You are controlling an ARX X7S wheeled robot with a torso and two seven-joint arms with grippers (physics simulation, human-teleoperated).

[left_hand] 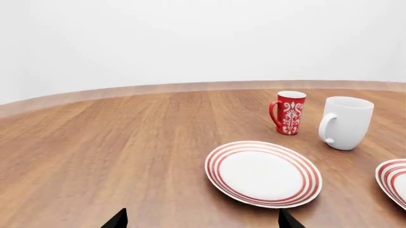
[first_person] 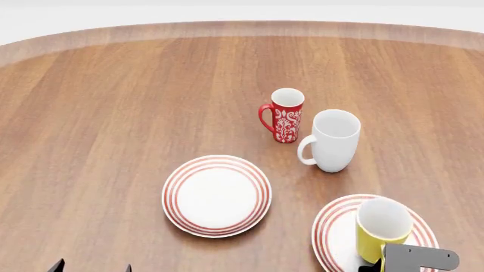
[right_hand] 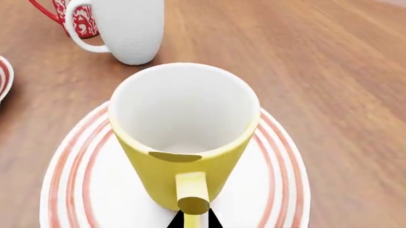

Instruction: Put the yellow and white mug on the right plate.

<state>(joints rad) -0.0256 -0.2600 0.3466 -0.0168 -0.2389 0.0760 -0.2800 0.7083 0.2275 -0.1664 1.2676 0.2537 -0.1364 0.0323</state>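
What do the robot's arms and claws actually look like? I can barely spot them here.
Little shows. The left claw appears only as two black pointed fingertips. The right claw has the same black tips, and the head view shows a flat grey bracket with small holes. No cables or markings are visible.

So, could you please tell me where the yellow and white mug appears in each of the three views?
Head view: yellow and white mug at lower right, on the right plate.
Right wrist view: it fills the centre, handle toward the camera.
Left wrist view: not in it.
Shared landmark: the plain white mug, in all three.
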